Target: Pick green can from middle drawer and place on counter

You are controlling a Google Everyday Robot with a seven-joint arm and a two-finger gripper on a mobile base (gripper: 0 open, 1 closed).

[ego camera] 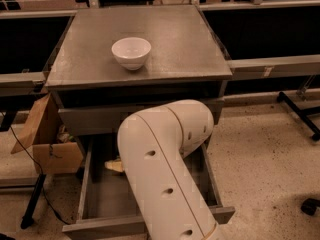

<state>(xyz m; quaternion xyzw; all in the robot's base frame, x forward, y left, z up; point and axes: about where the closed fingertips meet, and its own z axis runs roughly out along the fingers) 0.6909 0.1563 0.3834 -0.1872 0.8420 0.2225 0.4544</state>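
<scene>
The middle drawer is pulled open under the grey cabinet, and its bare floor shows at the left. My white arm reaches down into it and covers most of the inside. The gripper shows only as a pale tan tip left of the arm, low over the drawer's back part. The green can is hidden or out of view. The counter is the flat grey top of the cabinet.
A white bowl stands on the counter, left of centre. An open cardboard box leans against the cabinet's left side, with a black cable and stand leg below it. A black frame foot lies on the floor at right.
</scene>
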